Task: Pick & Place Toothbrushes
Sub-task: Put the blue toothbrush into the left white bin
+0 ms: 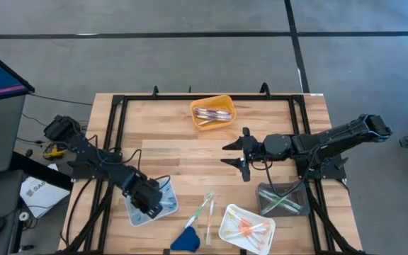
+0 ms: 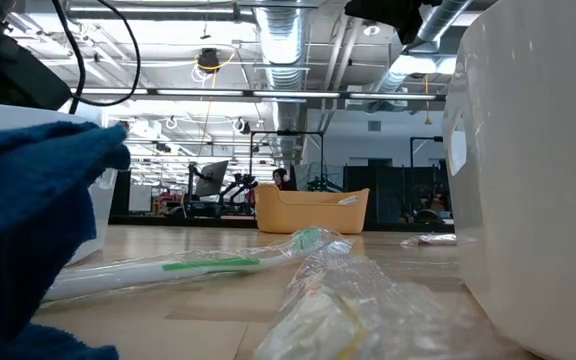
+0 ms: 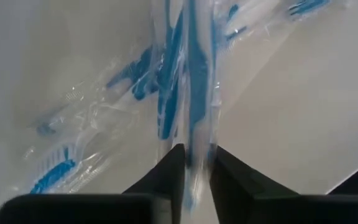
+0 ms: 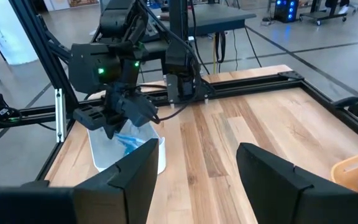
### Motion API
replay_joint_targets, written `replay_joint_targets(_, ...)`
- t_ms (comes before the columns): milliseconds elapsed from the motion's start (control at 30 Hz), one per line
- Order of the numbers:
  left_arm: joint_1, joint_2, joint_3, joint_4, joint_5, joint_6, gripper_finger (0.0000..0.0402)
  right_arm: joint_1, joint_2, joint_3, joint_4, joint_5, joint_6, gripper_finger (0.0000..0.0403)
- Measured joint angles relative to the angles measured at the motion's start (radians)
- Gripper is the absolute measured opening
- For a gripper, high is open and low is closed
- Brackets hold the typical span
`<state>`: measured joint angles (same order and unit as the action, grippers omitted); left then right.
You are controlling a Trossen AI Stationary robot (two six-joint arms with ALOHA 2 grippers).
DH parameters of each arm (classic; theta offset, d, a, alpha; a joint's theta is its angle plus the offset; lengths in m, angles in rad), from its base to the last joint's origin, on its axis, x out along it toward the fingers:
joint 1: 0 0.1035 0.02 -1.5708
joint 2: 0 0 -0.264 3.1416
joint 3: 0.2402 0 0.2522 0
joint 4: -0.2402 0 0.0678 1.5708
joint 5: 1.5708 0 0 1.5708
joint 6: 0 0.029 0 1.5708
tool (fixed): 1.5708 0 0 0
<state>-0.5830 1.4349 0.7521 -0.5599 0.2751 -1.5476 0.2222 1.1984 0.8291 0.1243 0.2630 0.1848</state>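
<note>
The left gripper (image 3: 191,165) was lowered into the white tray (image 1: 167,207), its jaws narrow around a wrapped blue toothbrush (image 3: 194,93) whose long axis ran straight ahead of the fingertips; whether it was gripped or just released could not be told. More blue toothbrushes (image 3: 138,78) lay beside it. Two loose toothbrushes (image 1: 205,209) lay right of this gripper, nearer it than the right gripper (image 1: 243,154), which hovered wide and empty. An orange bin (image 1: 213,113), a white dish (image 1: 246,228) and a clear tray (image 1: 283,199) held others.

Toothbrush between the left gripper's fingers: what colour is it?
Blue, in a clear wrapper: the toothbrush shows best in the left wrist view, over the white tray.
</note>
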Motion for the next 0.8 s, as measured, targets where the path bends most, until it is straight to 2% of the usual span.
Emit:
replay_joint_targets(267, 0.027, 0.000, 0.000, 0.000, 0.045, 0.049, 0.0140, 0.000, 0.000, 0.000, -0.001, 0.000, 0.000, 0.0209)
replay_joint_targets(533, 0.081, -0.049, 0.000, -0.001, 0.167, 0.083, 0.0205, 0.000, 0.000, 0.000, -0.001, 0.000, 0.000, 0.0209)
replay_joint_targets(667, 0.112, -0.115, 0.000, -0.002, 0.112, 0.100, 0.0208, 0.000, 0.000, 0.000, -0.001, 0.000, 0.000, 0.0209)
replay_joint_targets(800, 0.147, -0.185, 0.000, -0.001, -0.043, 0.187, 0.0197, 0.000, 0.000, 0.000, -0.001, 0.000, 0.000, 0.0209)
